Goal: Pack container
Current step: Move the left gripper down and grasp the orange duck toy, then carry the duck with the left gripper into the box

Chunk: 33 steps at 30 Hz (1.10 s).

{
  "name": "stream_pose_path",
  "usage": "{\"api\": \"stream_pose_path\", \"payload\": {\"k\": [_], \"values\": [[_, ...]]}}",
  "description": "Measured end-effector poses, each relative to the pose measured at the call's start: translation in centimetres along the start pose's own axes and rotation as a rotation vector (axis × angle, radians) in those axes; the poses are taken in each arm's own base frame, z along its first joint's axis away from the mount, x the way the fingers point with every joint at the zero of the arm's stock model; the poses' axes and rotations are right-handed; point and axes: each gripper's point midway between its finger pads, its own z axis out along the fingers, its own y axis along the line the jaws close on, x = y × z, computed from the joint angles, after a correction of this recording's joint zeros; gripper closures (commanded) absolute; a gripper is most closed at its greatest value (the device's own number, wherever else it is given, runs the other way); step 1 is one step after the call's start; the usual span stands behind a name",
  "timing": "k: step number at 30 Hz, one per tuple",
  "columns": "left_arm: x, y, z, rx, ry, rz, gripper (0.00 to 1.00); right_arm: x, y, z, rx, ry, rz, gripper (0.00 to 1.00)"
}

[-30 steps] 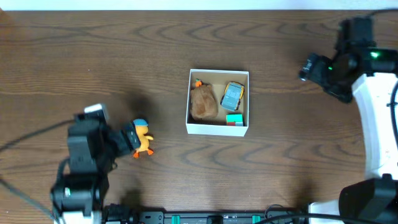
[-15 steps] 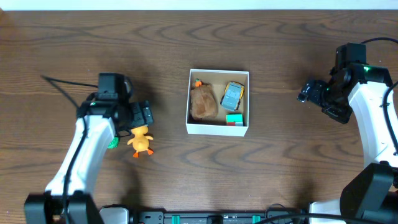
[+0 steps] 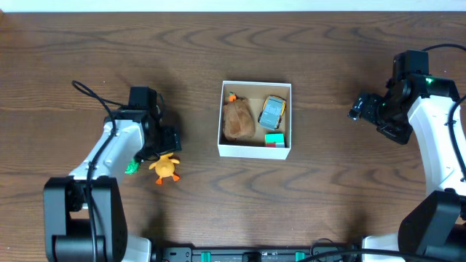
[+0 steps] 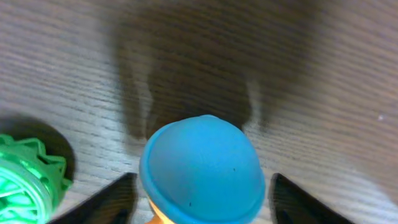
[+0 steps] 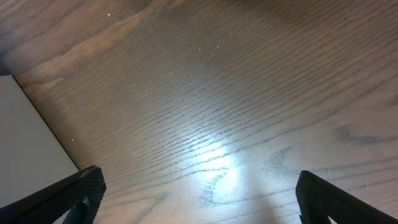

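Over the table [image 3: 328,207], left gripper [image 4: 205,198] has lowered, spread around the duck [image 4: 202,165]; right gripper [image 5: 202,196] stays open.

We note a dark wood-grain table [image 3: 328,196]. Directly on it: the white container [image 3: 255,152] near centre; well to its left, an orange duck toy [image 3: 165,168], with a small green toy [image 3: 131,168] just beside it.

1 ea.: container [image 3: 255,151]; brown plush [image 3: 238,120]; toy car [image 3: 271,111]; block [image 3: 274,139]; duck [image 3: 165,168]; grn toy [image 3: 131,168]
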Motion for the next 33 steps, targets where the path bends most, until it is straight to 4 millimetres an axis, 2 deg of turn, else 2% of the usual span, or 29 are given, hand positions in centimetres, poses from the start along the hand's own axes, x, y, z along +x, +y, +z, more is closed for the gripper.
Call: {"api": "stream_pose_path", "payload": {"k": [2, 9, 15, 18, 20, 23, 27, 29, 33], "values": [[0.1, 0.0, 0.1, 0.002, 0.004, 0.006, 0.53, 0.0, 0.0, 0.0, 0.000, 0.000, 0.000, 0.01], [0.1, -0.1, 0.1, 0.003, 0.005, -0.002, 0.94, 0.1, 0.0, 0.0, 0.001, 0.003, -0.004, 0.01], [0.3, 0.0, -0.1, 0.003, 0.014, 0.005, 0.94, 0.1, 0.0, 0.0, 0.001, 0.004, -0.004, 0.01], [0.1, -0.4, -1.4, 0.010, -0.007, 0.015, 0.94, 0.1, 0.0, 0.0, 0.001, 0.004, -0.004, 0.01], [-0.5, -1.2, -3.0, 0.027, -0.053, 0.043, 0.94, 0.1, 0.0, 0.0, 0.001, 0.003, -0.004, 0.01], [-2.0, -3.7, -6.8, 0.075, -0.178, 0.137, 0.94, 0.0, 0.0, 0.0, 0.000, 0.000, -0.004, 0.01], [-3.1, -9.6, -13.6, 0.174, -0.432, 0.404, 0.94, 0.0, 0.0, 0.0, 0.000, -0.002, -0.004, 0.01], [-2.7, -12.5, -16.2, 0.221, -0.539, 0.545, 0.94, -0.1, 0.0, 0.0, -0.001, -0.004, -0.004, 0.01], [-1.0, -17.6, -19.1, 0.291, -0.682, 0.797, 0.94, -0.1, 0.0, 0.0, -0.001, -0.004, -0.004, 0.01]]}}
